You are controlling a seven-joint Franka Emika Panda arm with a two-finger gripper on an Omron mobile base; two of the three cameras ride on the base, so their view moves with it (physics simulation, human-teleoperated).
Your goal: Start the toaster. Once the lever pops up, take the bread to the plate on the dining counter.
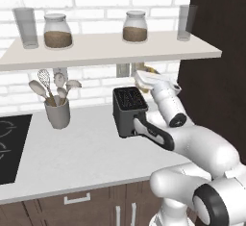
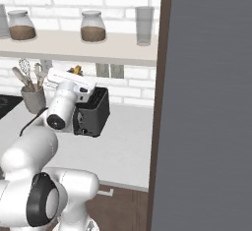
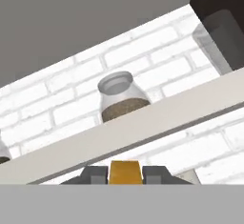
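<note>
Yellow-orange crust of the bread (image 3: 125, 172) clamped between the claw (image 3: 125, 174) fingertips, raised just above the toaster (image 1: 128, 111) and below the shelf (image 1: 110, 51). Dark grey toaster lower than the claw and nearer the wall, on the white counter (image 1: 77, 157). Above: two glass jars (image 1: 135, 27) holding brown granules, two clear tumblers (image 1: 186, 22). Far left: pale crock (image 1: 57, 113) holding whisk and spoons.
</note>
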